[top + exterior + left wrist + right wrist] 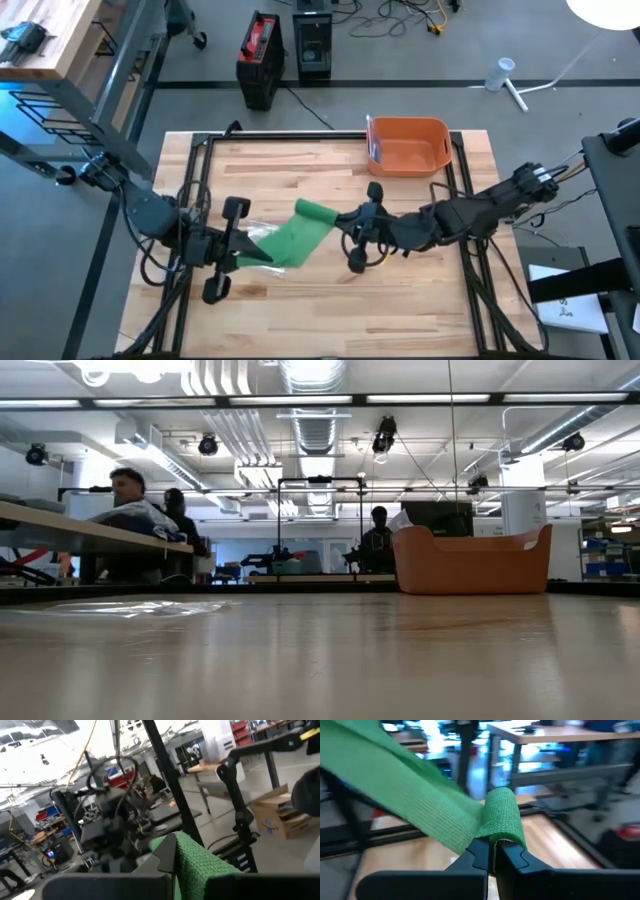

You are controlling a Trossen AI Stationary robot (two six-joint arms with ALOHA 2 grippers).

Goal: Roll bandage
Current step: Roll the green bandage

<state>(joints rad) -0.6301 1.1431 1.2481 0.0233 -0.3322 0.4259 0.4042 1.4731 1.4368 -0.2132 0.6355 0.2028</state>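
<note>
The wooden counter [300, 300] stands in a workshop with a grey floor, workbenches and three people beyond. One green bandage [300, 235] hangs above its middle, stretched between two grippers. The left gripper [240, 258] is clamped on the loose end, and the right gripper [350, 225] pinches the rolled end. One orange bin [408, 146] sits at the far edge.

An orange bin [408, 146] is sitting at the far edge of the wooden bench [300, 300]. A clear plastic wrapper [257, 231] is lying mid-bench. People [135, 500] are sitting beyond.
</note>
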